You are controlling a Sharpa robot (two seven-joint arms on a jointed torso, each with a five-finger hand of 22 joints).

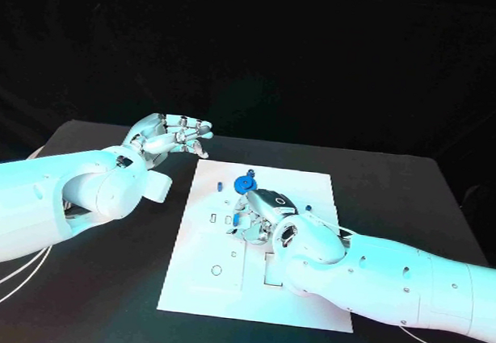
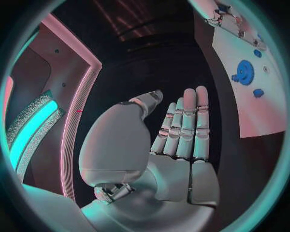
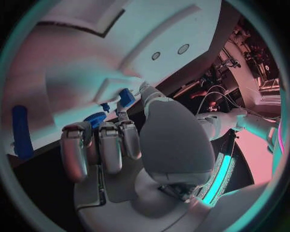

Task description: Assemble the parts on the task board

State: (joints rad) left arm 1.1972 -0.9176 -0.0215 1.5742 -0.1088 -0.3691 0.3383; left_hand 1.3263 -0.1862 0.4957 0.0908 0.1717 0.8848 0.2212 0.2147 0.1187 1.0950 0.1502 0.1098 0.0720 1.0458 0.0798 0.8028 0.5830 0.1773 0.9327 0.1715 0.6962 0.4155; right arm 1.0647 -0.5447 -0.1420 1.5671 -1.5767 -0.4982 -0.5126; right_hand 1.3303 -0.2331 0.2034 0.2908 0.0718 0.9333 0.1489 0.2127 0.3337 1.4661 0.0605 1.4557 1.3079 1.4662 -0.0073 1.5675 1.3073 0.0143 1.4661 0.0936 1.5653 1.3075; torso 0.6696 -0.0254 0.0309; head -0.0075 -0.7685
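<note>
right robot hand point(image 1: 270, 218) over task board point(image 1: 312, 185), blue gear point(image 1: 244, 183) flat

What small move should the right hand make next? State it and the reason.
Probably lower the small blue part into the board. The right hand pinches it just over the task board, beside the blue gear; the left hand hovers open off the board's corner.
</note>
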